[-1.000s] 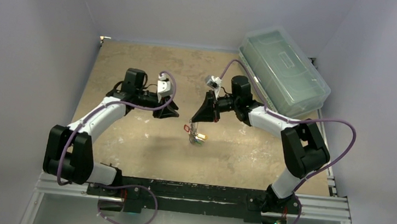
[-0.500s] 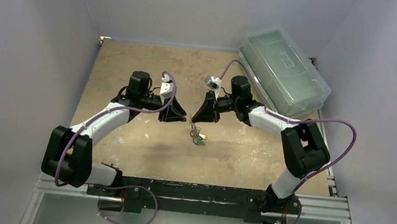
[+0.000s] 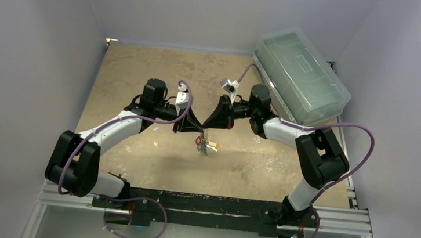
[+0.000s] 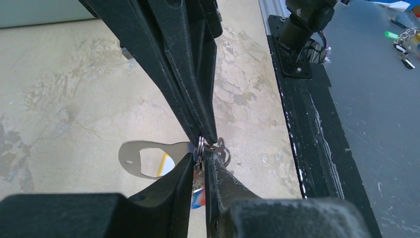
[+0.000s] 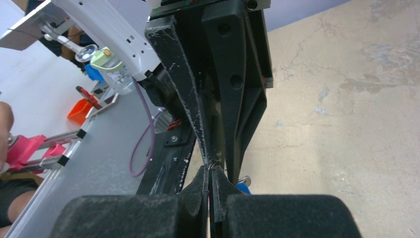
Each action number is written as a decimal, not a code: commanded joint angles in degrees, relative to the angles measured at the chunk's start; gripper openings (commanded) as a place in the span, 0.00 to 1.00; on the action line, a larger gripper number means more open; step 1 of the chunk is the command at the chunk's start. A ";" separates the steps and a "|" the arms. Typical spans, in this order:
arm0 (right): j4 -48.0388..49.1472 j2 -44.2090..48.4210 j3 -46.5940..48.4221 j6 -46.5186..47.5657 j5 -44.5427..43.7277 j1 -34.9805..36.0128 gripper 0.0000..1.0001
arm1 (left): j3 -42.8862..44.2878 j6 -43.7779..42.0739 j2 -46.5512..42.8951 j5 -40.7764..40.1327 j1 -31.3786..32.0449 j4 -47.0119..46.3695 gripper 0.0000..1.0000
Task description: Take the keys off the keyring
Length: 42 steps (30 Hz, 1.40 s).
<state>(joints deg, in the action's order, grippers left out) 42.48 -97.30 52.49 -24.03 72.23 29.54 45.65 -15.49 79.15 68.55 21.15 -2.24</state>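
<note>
The keys hang as a small bunch with coloured tags over the middle of the table. My right gripper is shut on a thin wire ring at the top of the bunch. My left gripper meets it tip to tip from the left. In the left wrist view, the left gripper has its jaws drawn narrow around the wire rings and a red-and-blue tag. A flat silver tag, like a bottle opener, sticks out left of the tips.
A clear lidded plastic box stands at the back right. The black base rail runs along the near edge. Grey walls close in the left, back and right sides.
My left arm has swung right to the hanging bunch and its jaws have narrowed around it. The right gripper has stayed shut, almost in place.
</note>
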 commanded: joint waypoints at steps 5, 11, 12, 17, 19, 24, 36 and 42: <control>7.62 0.41 -0.04 -3.90 1.36 -0.20 0.00 | 0.08 -0.09 0.18 1.16 0.17 -1.38 0.12; 4.08 1.32 -0.10 -1.20 0.72 -0.21 0.00 | 0.74 -0.11 0.13 2.86 0.12 -0.71 0.09; 4.10 1.32 -0.06 -1.13 0.72 -0.19 0.00 | 0.76 -0.12 0.18 3.08 0.12 -0.70 0.09; 2.80 1.36 -0.04 0.01 0.54 -0.19 0.00 | 0.60 0.03 -0.05 3.18 0.04 -0.66 0.04; 1.94 1.53 -0.04 0.69 0.50 -0.20 0.00 | 0.59 0.10 -0.05 3.08 -0.05 -0.65 0.02; -0.29 2.05 0.51 2.72 0.97 -0.18 0.00 | 0.66 1.86 0.18 2.47 -0.30 -1.86 0.00; -66.88 -0.06 21.09 52.58 -8.24 -0.20 0.32 | 5.33 -5.34 2.75 -1.48 0.30 11.59 0.00; -75.82 -1.95 25.42 57.06 -8.49 0.07 0.42 | 5.80 -5.59 3.26 -2.98 1.69 11.34 0.00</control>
<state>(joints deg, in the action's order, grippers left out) -19.62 -97.45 74.61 24.58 65.17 29.50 49.15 -18.96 82.19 65.78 21.76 8.47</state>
